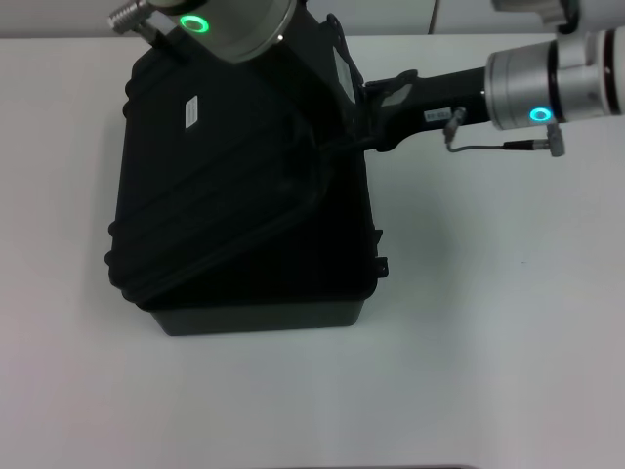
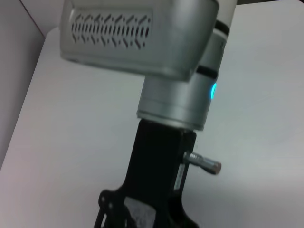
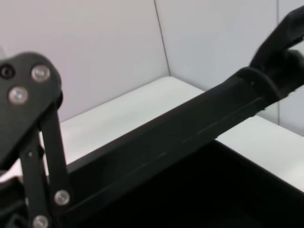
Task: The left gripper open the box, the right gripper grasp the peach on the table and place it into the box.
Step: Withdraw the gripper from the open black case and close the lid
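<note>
The black box sits left of centre on the white table, its ribbed lid with a white label tilted up on the right side. My left gripper comes down from the top and holds the raised lid edge; the right wrist view shows this left gripper clamped on that edge. From the right, my right gripper reaches to the opening under the lid, its tips covered. The left wrist view shows the right gripper's black body below its silver wrist. The peach is hidden.
White table spreads to the right of and in front of the box. Two latches stick out on the box's right side. A thin cable hangs under the right wrist. White walls stand behind the table.
</note>
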Robot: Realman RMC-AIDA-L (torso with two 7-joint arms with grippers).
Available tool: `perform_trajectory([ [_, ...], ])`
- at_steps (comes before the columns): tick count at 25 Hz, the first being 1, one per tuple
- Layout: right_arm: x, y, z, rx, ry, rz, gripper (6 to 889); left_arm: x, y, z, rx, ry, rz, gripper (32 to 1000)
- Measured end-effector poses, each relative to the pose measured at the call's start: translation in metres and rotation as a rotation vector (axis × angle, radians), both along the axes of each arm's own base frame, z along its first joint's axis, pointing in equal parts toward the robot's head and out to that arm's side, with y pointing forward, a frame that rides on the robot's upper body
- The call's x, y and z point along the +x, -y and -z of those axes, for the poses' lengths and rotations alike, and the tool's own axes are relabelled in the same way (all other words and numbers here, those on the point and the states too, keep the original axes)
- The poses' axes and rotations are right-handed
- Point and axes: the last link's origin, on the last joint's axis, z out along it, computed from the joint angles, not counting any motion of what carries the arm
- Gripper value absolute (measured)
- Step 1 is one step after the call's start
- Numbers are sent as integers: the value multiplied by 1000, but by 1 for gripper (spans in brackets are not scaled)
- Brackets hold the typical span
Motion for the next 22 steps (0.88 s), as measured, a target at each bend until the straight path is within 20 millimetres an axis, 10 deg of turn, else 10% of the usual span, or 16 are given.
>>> perform_trajectory([
  [22,38,42,-112,116,-21,77,723,-5,0,0,-3,-4,-5,97],
])
